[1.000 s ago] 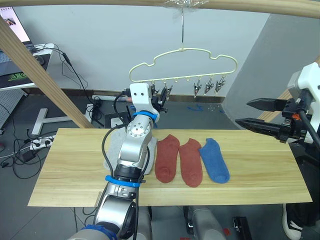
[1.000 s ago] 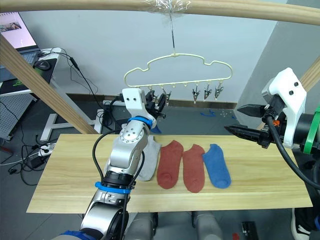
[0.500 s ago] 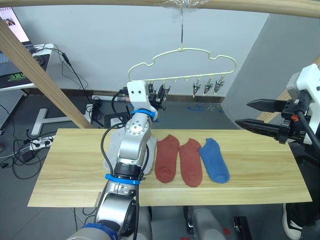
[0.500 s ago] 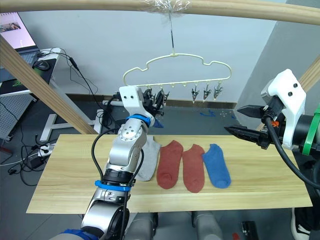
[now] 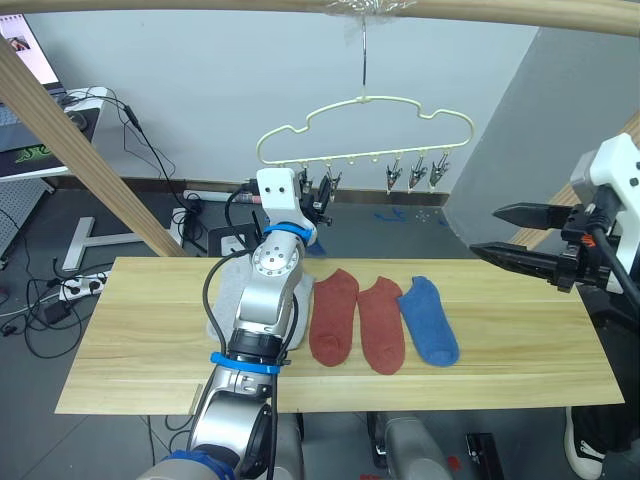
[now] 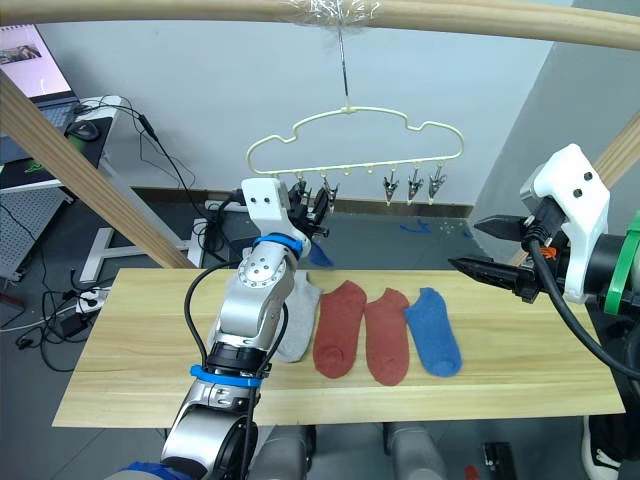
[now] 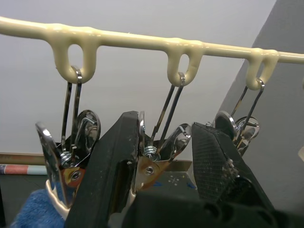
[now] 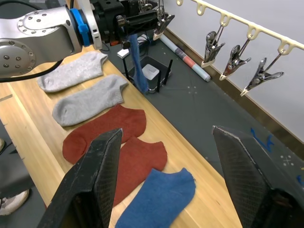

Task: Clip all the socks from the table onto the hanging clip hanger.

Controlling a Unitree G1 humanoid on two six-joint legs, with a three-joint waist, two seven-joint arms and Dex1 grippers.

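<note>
The pale yellow clip hanger (image 5: 365, 99) hangs by its hook from the top beam. My left gripper (image 7: 166, 121) is raised to its row of clips, open, with one metal clip (image 7: 153, 159) between the fingers. A blue sock (image 8: 137, 61) hangs from the neighbouring clip beside that gripper. On the table (image 5: 520, 330) lie two grey socks (image 8: 73, 71) (image 8: 88, 99), two rust red socks (image 5: 333, 315) (image 5: 382, 325) and a blue sock (image 5: 430, 320). My right gripper (image 5: 484, 229) hovers open and empty above the table's right end.
A slanted wooden beam (image 5: 80, 150) runs down at the left, and a horizontal beam (image 5: 500, 12) carries the hanger. Three free clips (image 5: 418, 170) hang at the hanger's right. Beyond the table are a desk (image 5: 40, 140), cables and a black stand (image 8: 152, 73) on the floor.
My left gripper rose a little at the clips, then came back down. The hanger swayed slightly. My right gripper drifted slightly lower and toward the table.
</note>
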